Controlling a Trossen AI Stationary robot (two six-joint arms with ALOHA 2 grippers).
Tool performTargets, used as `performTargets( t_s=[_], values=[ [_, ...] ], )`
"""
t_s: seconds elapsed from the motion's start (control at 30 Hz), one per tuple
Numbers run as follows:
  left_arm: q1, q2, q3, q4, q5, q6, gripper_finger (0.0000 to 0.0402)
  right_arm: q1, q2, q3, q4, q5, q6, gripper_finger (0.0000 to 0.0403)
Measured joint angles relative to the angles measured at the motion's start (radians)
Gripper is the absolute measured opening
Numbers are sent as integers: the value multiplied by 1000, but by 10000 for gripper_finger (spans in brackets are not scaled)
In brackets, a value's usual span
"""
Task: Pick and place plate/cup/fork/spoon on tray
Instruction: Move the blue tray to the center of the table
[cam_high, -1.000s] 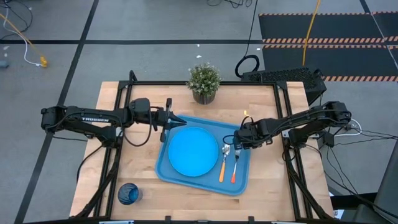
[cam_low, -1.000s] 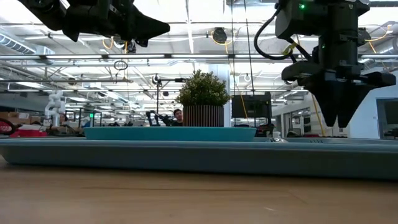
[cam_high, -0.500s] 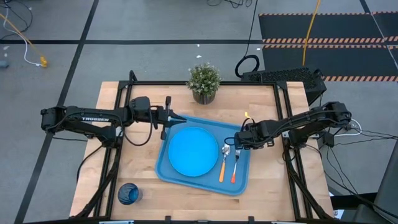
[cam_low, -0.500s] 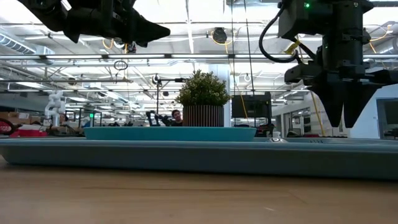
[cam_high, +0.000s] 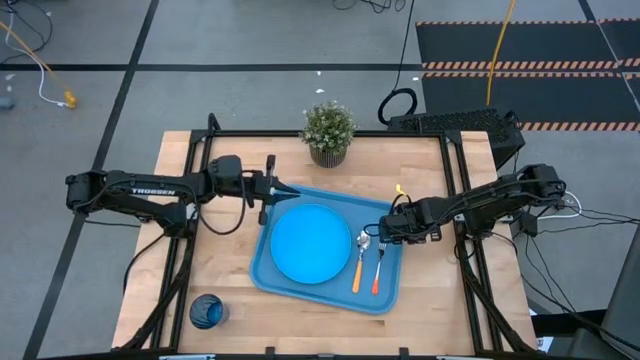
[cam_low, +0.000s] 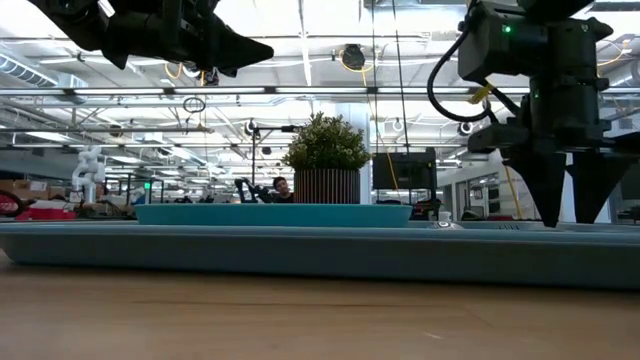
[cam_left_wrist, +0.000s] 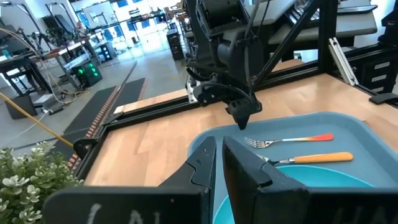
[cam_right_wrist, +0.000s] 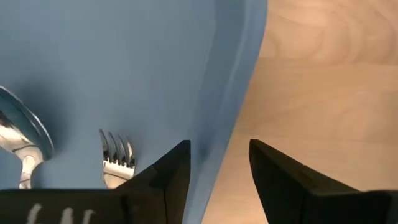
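Note:
The blue tray (cam_high: 385, 292) lies at the table's middle. On it lie the sky-blue plate (cam_high: 311, 243), the spoon (cam_high: 360, 258) with a yellow-orange handle and the fork (cam_high: 379, 265) with a reddish-orange handle. The dark blue cup (cam_high: 207, 311) stands on the table at the near left. My right gripper (cam_high: 386, 232) is open and empty, hovering over the tray's right rim (cam_right_wrist: 224, 81) beside the fork's tines (cam_right_wrist: 117, 158). My left gripper (cam_high: 287, 191) is shut and empty, raised above the tray's far left corner.
A potted plant (cam_high: 328, 130) stands at the table's far edge, behind the tray. Bare wood lies left of the tray around the cup, and right of the tray under my right arm. Black frame rails run along the table's sides.
My right gripper has opened wider and has drifted a little toward the table's right and near edges, staying low over the tray's right rim. The fork and the spoon have stayed where they were on the tray.

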Motion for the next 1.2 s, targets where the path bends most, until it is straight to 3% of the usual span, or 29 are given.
performTargets(
  t_s=[0.57, 1.2],
  values=[
    [0, 0, 0, -11, 0, -5, 31, -3, 0, 0, 0, 3, -56, 111],
    [0, 0, 1, -47, 0, -43, 31, -10, 60, -1, 51, -2, -125, 109]
  ],
)
